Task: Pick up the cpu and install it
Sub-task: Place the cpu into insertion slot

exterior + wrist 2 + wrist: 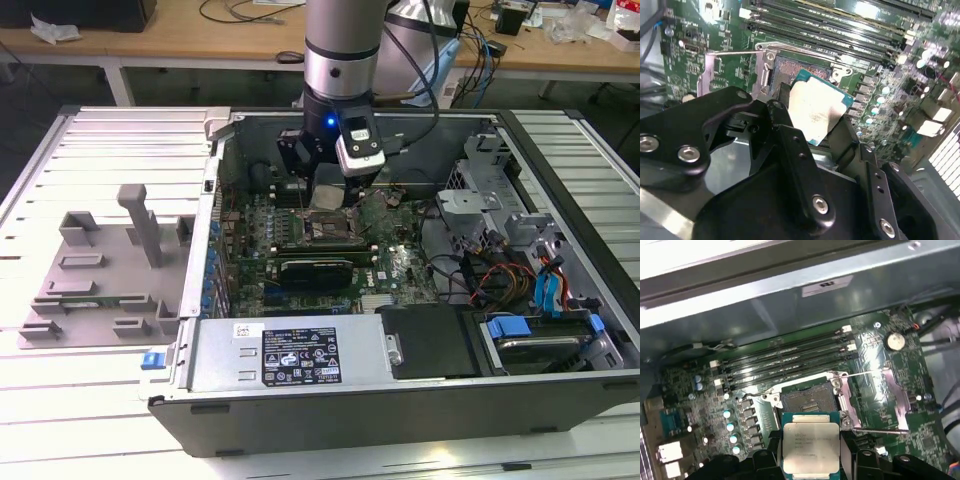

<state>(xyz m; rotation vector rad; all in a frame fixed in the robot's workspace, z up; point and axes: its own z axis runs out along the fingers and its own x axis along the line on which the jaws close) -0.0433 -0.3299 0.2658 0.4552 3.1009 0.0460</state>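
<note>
The cpu (811, 447), a small square chip with a silvery top and teal edge, is held between my black fingers (766, 460). My gripper (816, 117) is shut on the cpu (815, 105) and hovers just above and beside the open dark socket (807, 397) on the green motherboard. In the exterior view the gripper (326, 200) hangs inside the open computer case (300, 400), over the socket (330, 232), with the cpu (327, 196) showing as a pale square. The socket's (790, 67) metal load plate (895, 395) is swung open to one side.
Long black memory slots (790, 360) run beside the socket. Drive cage and cables (510, 260) fill the case at the exterior view's right. A grey plastic fixture (110, 265) lies on the slatted table at the exterior view's left. The case wall (790, 295) rises close behind the board.
</note>
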